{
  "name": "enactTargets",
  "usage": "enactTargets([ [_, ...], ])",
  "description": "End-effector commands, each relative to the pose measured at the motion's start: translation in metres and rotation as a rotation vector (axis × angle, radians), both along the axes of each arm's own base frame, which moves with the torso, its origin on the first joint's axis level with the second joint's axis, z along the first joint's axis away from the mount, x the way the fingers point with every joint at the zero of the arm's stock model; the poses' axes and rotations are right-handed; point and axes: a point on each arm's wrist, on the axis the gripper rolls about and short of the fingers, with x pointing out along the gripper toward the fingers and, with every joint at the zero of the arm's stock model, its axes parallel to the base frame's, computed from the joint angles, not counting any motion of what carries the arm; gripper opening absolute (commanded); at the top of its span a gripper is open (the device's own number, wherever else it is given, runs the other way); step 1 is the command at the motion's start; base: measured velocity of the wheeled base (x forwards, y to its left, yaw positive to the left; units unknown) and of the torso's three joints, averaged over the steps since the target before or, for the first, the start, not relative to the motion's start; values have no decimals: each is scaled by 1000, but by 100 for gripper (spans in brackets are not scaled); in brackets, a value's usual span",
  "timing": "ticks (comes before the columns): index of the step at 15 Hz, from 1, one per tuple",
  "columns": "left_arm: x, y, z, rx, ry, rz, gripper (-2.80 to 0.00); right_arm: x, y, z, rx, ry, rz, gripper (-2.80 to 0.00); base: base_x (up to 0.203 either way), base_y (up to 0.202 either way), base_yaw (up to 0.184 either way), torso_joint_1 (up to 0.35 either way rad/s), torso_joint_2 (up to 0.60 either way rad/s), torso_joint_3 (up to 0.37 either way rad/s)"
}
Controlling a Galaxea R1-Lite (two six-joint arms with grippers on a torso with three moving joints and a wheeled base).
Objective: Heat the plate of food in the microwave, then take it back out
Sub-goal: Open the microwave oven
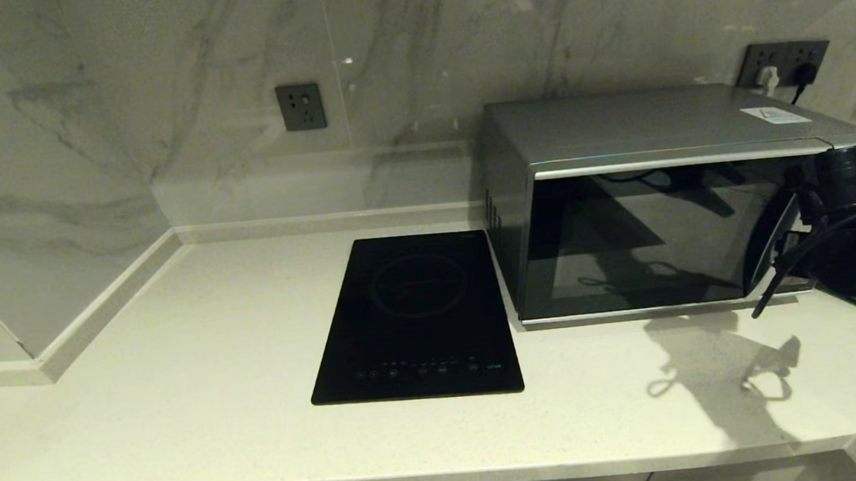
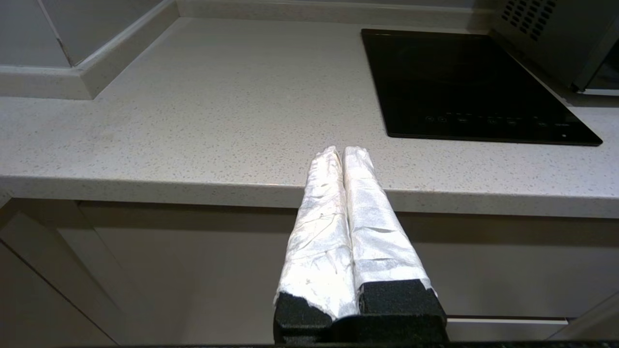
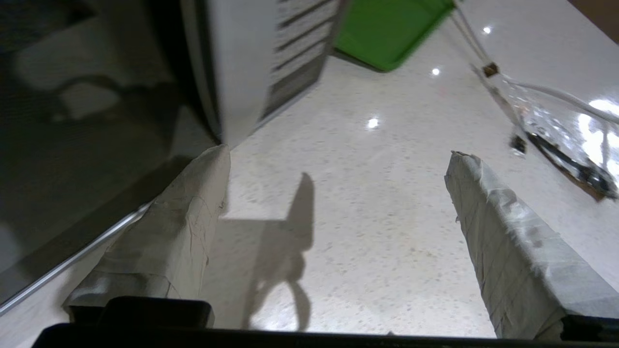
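The silver microwave [image 1: 642, 125] stands at the right of the counter with its dark glass door shut. My right arm [image 1: 853, 226] hangs in front of its right end, by the handle strip. In the right wrist view the right gripper [image 3: 338, 154] is open and empty above bare counter. One of its taped fingers [image 3: 193, 203] is close beside the microwave's [image 3: 242, 67] front right corner. The left gripper [image 2: 344, 151] is shut on nothing, parked just off the counter's front edge, left of the hob. The plate of food is out of view.
A flat black induction hob [image 1: 415, 315] is set into the counter left of the microwave. A green tray [image 3: 387, 34] lies on the counter right of the microwave, behind my right arm. A clear object with a white cable [image 3: 556, 111] is further right. Marble walls bound the back and left.
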Motion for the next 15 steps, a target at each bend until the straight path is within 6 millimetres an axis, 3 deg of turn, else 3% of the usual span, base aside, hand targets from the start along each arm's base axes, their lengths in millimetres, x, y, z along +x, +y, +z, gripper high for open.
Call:
enactTargets([
  [1,0,0,0,-1,0,1,-280,9,3,-3,0,4,8,0,0,0,0,0,0,0],
  [8,0,0,0,-1,0,1,-280,49,-9,-17,0,6,-36,0,0,0,0,0,0,0],
  [15,0,0,0,-1,0,1,-280,54,-32,-13,-1,-19,-95,0,0,0,0,0,0,0],
])
